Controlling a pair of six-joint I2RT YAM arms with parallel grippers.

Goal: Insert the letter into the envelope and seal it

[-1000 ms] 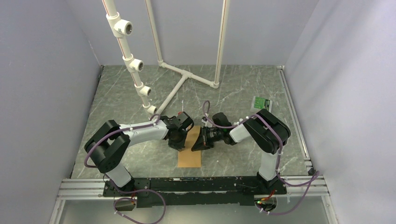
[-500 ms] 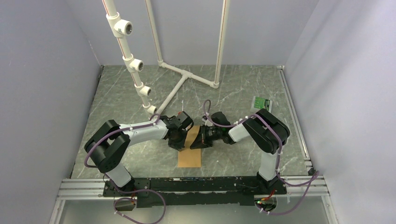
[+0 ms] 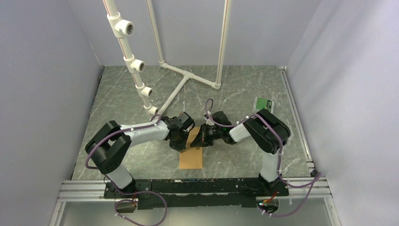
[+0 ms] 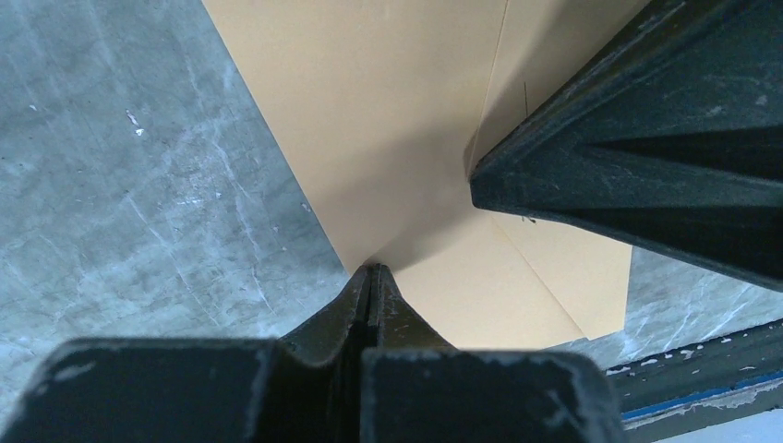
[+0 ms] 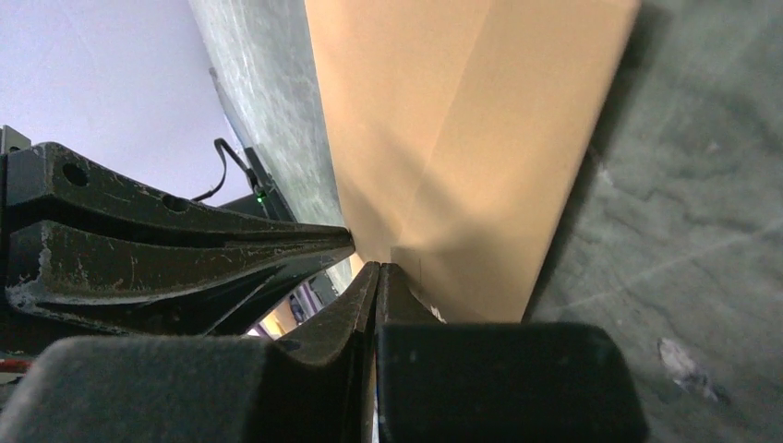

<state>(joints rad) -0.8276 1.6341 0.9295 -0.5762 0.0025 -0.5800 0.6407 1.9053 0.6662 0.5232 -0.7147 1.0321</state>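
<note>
Down on the left, my left gripper (image 4: 372, 272) has its fingers pressed flat together, the tips touching the left edge of the envelope (image 4: 397, 120). I cannot tell whether any paper is caught between them. The envelope is kraft brown and lies on the grey marbled table (image 3: 131, 94), near the middle and towards the near edge, with its long side running near to far. From above, its near part lies flat in plain sight and its far part is covered by both tools. On the right, my right gripper (image 5: 379, 269) is also closed tight. Its tips are against the envelope's paper beside a crease, just beside the left gripper's fingers. I cannot tell if it pinches anything.
</note>
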